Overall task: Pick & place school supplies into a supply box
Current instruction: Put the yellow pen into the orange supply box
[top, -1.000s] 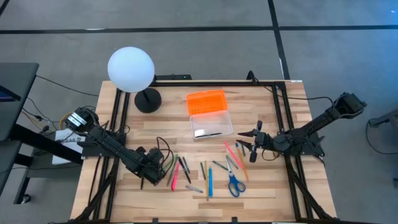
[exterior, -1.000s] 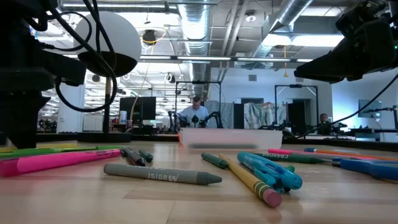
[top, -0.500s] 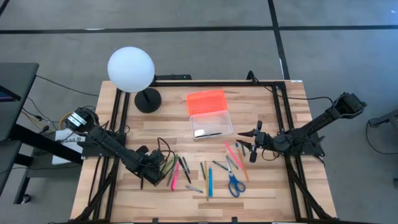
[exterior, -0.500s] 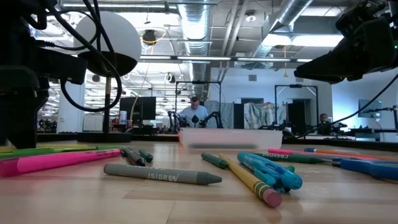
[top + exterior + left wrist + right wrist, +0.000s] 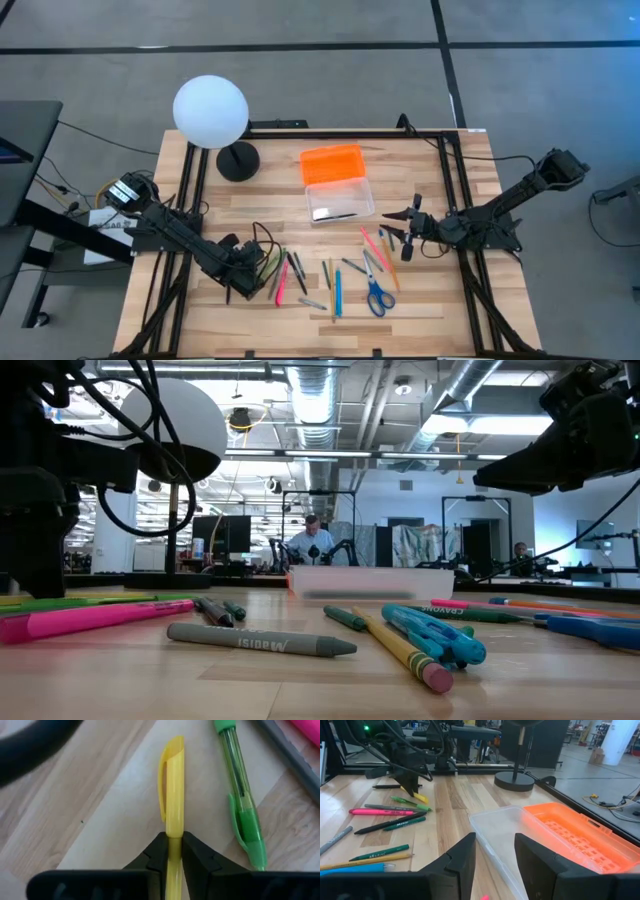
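Note:
My left gripper (image 5: 262, 268) is low over the table's near left part, shut on a yellow pen (image 5: 172, 785). A green pen (image 5: 240, 805) lies on the wood just beside it. More pens, pencils and markers (image 5: 335, 275) and blue-handled scissors (image 5: 378, 297) lie scattered along the near side. The clear supply box (image 5: 339, 200) stands open at mid-table, its orange lid (image 5: 331, 162) flat behind it, with one dark pen (image 5: 335, 214) inside. My right gripper (image 5: 410, 226) is open and hovers right of the box, which shows ahead of the right gripper (image 5: 495, 855) in its wrist view. My left gripper pinches the yellow pen's barrel (image 5: 173, 842) between its two fingertips (image 5: 159, 851), fingers pointing along the pen. The clip end (image 5: 170, 755) sticks out ahead of the fingers, close above or on the wood; I cannot tell whether it is lifted clear.
A white globe lamp (image 5: 210, 112) on a black base (image 5: 238, 160) stands at the far left. Black frame rails (image 5: 190, 190) run along both table sides. Bare wood lies between the box and the lamp. People and equipment show in the room beyond.

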You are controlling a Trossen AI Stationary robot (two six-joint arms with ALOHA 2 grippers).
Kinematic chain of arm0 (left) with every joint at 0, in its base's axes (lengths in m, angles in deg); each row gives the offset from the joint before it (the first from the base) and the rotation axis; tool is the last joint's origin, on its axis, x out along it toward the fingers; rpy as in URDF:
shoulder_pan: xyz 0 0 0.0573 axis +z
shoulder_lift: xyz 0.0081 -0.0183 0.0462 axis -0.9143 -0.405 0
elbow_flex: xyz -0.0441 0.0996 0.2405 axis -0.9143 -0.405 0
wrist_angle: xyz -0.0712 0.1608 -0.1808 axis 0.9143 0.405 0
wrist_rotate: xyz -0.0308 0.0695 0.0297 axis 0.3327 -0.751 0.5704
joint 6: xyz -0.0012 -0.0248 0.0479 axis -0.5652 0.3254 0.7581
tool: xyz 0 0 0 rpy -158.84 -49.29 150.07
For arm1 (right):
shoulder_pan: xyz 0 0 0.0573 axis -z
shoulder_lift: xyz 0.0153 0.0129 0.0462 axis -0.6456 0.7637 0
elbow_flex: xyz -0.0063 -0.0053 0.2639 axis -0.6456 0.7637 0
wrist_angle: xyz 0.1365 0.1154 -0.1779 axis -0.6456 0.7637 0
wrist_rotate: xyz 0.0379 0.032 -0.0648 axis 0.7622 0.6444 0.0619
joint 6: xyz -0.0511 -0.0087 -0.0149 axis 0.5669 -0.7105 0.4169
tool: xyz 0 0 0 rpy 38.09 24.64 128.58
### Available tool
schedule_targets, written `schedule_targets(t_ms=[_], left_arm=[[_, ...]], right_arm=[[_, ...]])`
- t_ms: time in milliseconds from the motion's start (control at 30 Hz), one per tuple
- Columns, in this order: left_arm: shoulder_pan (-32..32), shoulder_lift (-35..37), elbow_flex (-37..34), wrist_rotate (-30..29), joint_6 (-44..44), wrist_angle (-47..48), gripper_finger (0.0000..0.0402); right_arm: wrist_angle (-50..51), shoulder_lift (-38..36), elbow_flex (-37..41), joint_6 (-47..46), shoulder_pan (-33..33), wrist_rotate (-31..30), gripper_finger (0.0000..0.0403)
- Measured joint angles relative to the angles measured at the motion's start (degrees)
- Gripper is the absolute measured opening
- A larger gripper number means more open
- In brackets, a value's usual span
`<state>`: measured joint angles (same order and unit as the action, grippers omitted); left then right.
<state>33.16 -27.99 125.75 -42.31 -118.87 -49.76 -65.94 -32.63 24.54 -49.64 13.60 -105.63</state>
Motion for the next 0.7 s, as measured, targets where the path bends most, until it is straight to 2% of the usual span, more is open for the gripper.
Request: schedule_targets(t_ms=[700], left_arm=[[-0.4,-0.5,-0.5,-14.7,-2.2,-1.3,0.003]], right_arm=[[0.0,0.0,0.0,0.0,0.0,0.0,0.0127]])
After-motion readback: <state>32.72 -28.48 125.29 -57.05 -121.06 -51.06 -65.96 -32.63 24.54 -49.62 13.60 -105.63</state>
